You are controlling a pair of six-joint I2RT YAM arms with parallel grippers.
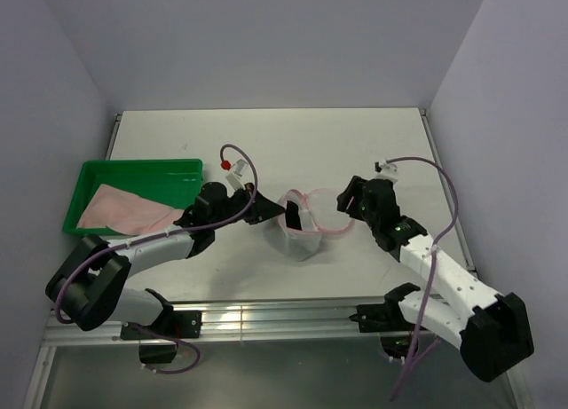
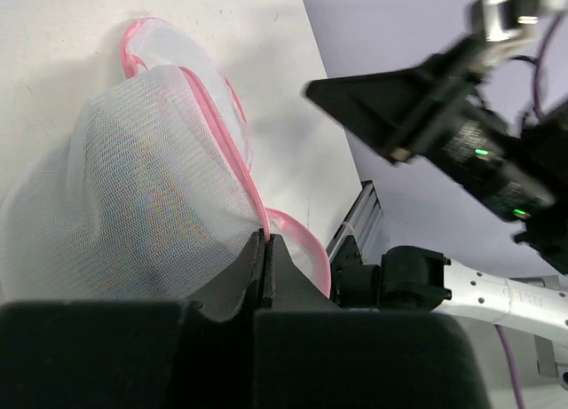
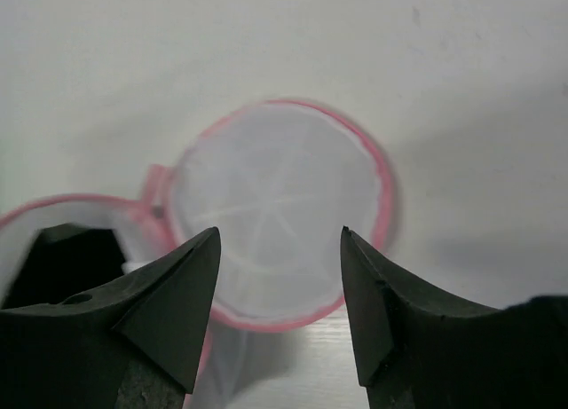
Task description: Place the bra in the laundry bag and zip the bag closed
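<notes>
My left end effector (image 2: 266, 254) pinches the pink trim (image 2: 232, 161) of the laundry bag (image 2: 133, 214), likely the firmest hold on limp mesh; right end effector (image 3: 280, 285), two o'clock, stands spread.

In the overhead view, we note that the left arm (image 1: 151, 245) covers the right-hand end of the pink cloth (image 1: 124, 209) in the green tray (image 1: 142, 165). At this size we cannot tell what garment it is. The left fingers (image 1: 266, 205) hide part of the laundry bag (image 1: 306, 240) rim.

In the left wrist view, the bag runs off the left edge and its lower part lies behind the fingers. We cannot identify a dim shade behind the mesh. The right fingers (image 2: 390, 103) are blurred.

The right wrist view is soft except for the fingers. The bag's near rim lies behind the right fingers, and the bottom edge cuts those fingers off.
</notes>
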